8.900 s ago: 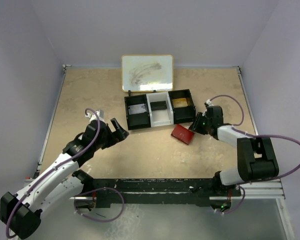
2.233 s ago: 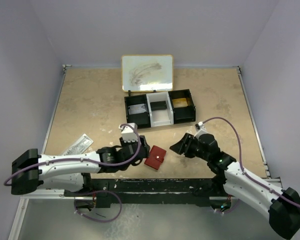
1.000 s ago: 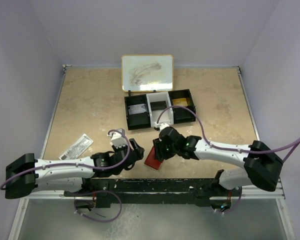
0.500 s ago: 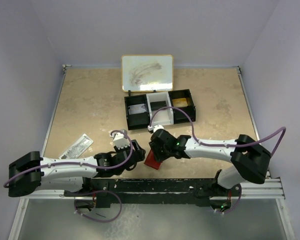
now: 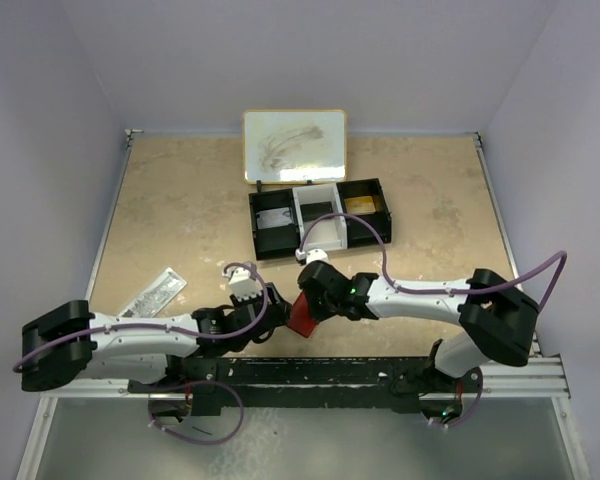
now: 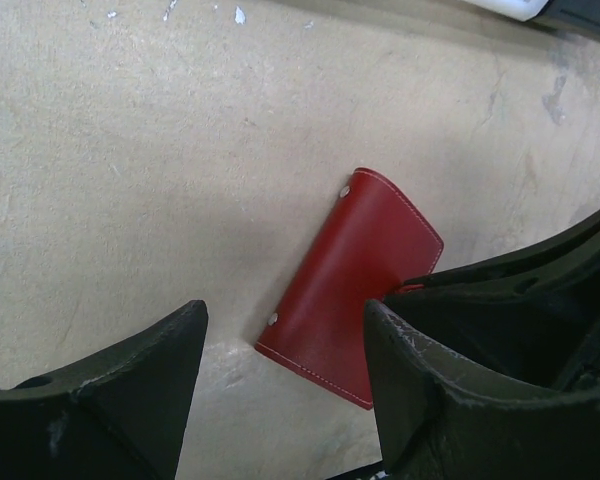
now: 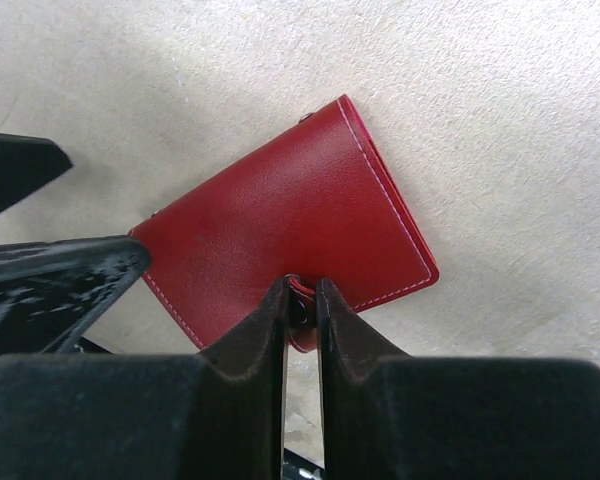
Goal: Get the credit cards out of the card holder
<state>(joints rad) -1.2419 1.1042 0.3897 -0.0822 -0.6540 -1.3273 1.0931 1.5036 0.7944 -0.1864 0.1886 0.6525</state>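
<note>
Card holder (image 7: 280,230), red, closed, lies flat on the bench (image 5: 180,200) near the front edge, between both arms. Right gripper (image 7: 300,305) is pinched together on its small side tab. Left gripper (image 6: 285,335) is spread wide at the opposite side, contact unclear. Black tray (image 5: 320,215) sits behind, apart.

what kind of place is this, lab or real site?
Probably a lab robot test cell: plain walls box in a table, two arms are bolted to a rail at its edge, and props are staged: card holder, tray, whiteboard.
</note>
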